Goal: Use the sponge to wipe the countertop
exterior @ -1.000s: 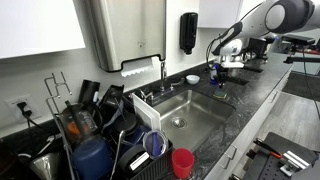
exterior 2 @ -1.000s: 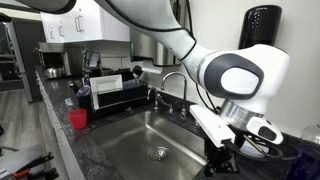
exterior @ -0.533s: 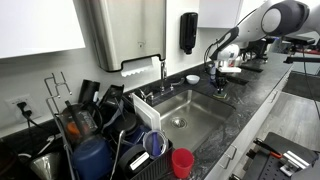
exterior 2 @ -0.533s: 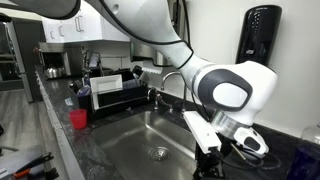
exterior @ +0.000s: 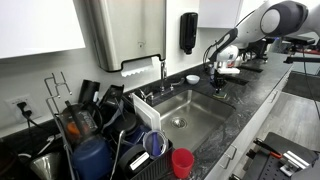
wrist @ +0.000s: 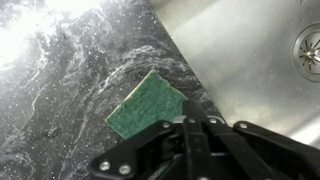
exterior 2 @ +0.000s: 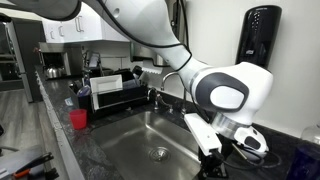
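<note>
In the wrist view a green sponge [wrist: 146,104] lies flat on the dark speckled countertop [wrist: 60,90], close to the steel sink's edge. My gripper [wrist: 190,124] is shut just above the sponge's near edge, with the fingers pressed together. In an exterior view the gripper [exterior: 221,84] stands low over the countertop [exterior: 250,85] just right of the sink; the sponge is just visible beneath it. In another exterior view the gripper [exterior 2: 212,166] is at the sink's near corner and the sponge is hidden.
The steel sink basin [exterior: 185,112] with a drain [wrist: 308,46] borders the sponge. A faucet [exterior: 163,68], a small white bowl [exterior: 192,78], a dish rack with utensils [exterior: 85,120] and a red cup [exterior: 182,162] stand around the sink. A soap dispenser [exterior: 188,32] hangs on the wall.
The arm has lowered toward the sponge from one second ago. It has barely moved in the last half second.
</note>
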Controlling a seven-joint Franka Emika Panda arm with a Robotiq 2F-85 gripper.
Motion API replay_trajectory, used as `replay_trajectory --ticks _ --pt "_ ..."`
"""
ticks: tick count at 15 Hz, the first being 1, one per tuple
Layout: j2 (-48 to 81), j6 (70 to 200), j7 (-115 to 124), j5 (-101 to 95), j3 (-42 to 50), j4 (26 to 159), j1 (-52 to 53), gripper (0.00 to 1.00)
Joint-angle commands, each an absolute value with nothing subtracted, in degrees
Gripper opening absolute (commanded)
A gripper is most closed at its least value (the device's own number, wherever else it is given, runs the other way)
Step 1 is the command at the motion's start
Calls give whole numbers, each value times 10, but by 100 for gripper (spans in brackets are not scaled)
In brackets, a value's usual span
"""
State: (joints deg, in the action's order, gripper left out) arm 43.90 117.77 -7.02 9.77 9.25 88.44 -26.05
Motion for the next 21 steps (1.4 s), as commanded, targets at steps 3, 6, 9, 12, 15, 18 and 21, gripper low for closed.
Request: replay_trajectory --ticks 3,6,9,12,15,18,21 --pt "434 1234 -68 104 97 918 -259 0" --pt "433 1255 -65 102 99 928 -258 0" --pt "440 1269 -57 100 102 922 -257 0" --pt "453 1275 -53 95 105 901 -258 0" --pt "472 1273 -54 92 104 869 -259 0" --pt "500 1260 -56 87 101 815 -258 0" --pt "531 1252 -58 81 96 759 -254 0"
